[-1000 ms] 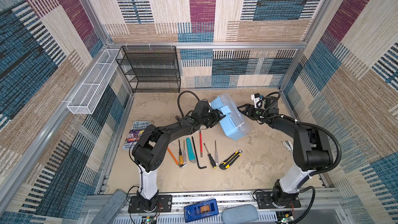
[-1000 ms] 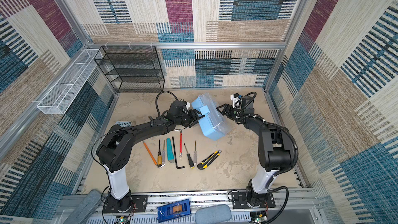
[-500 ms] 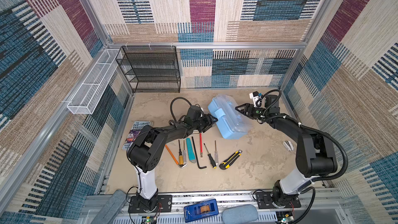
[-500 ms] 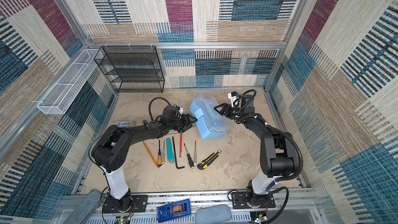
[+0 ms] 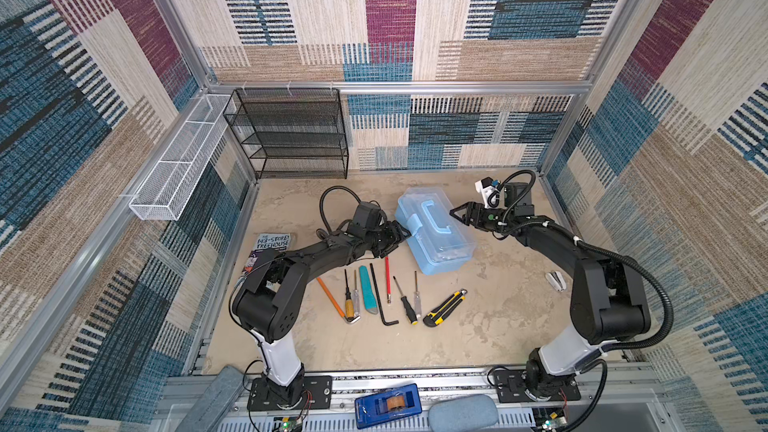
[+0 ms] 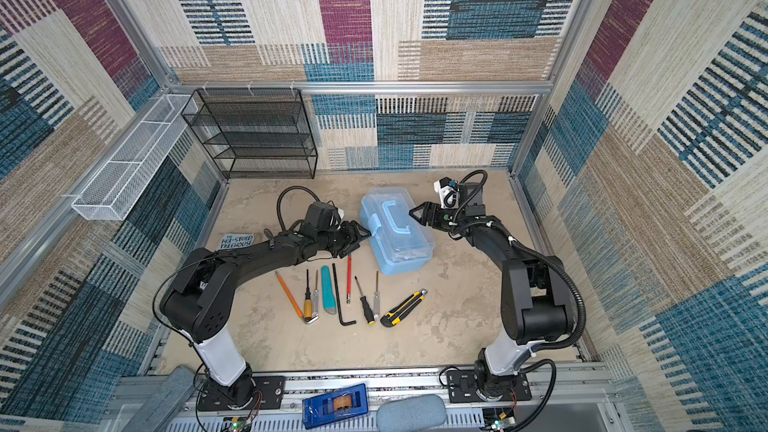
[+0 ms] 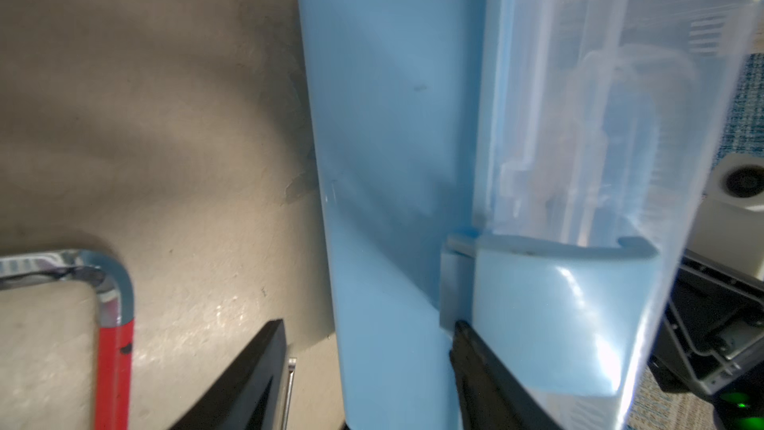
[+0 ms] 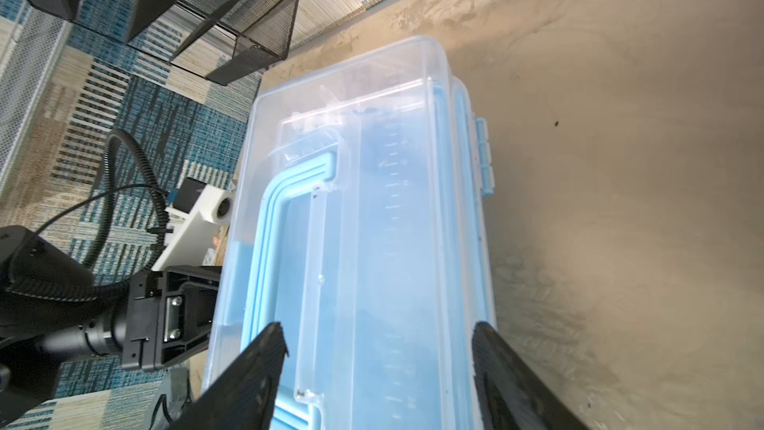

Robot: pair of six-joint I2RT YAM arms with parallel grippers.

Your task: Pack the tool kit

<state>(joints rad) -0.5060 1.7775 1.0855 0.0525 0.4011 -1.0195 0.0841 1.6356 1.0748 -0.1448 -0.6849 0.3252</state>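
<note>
Flanking the case (image 5: 440, 251) w/ L gripper (image 5: 400, 238) & R gripper (image 5: 454, 214) both gaping, empty, we're tackling its latch (image 7: 558, 312); nxt: unclip, lift lid (image 8: 384, 208).

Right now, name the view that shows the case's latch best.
Left wrist: the latch is close and large. In both top views the latch is a small tab. The right wrist view shows the hinge, not the latch.
</note>
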